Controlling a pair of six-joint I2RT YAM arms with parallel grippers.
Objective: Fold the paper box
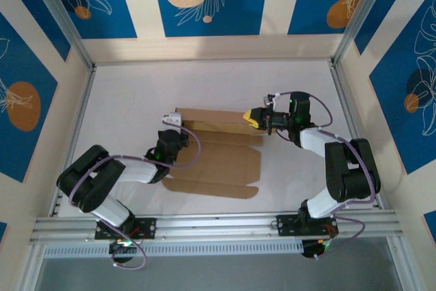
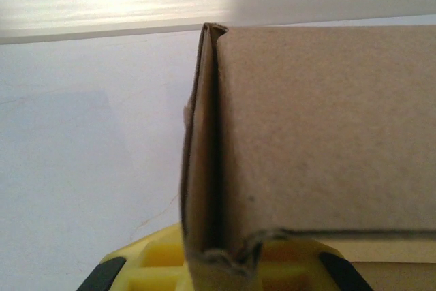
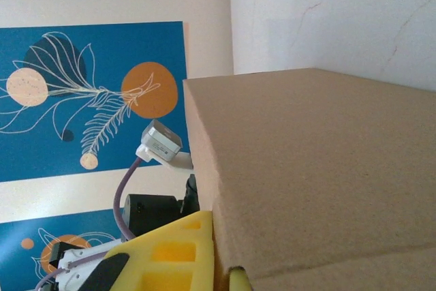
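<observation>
Brown cardboard lies mid-table in the top view: the paper box, mostly flat on the white table, with the strip along its 12 o'clock edge folded up. The left gripper sits at that strip's 9 o'clock end and the right gripper at its 3 o'clock end.

Over to the left wrist: the left gripper is at 6 o'clock, its yellow fingers pinched narrow on a doubled, upright fold of the paper box.

Now the right wrist: the right gripper is clamped tight on the paper box, a yellow finger pressed against the board's edge. The blue patterned wall stands at 9 o'clock.
</observation>
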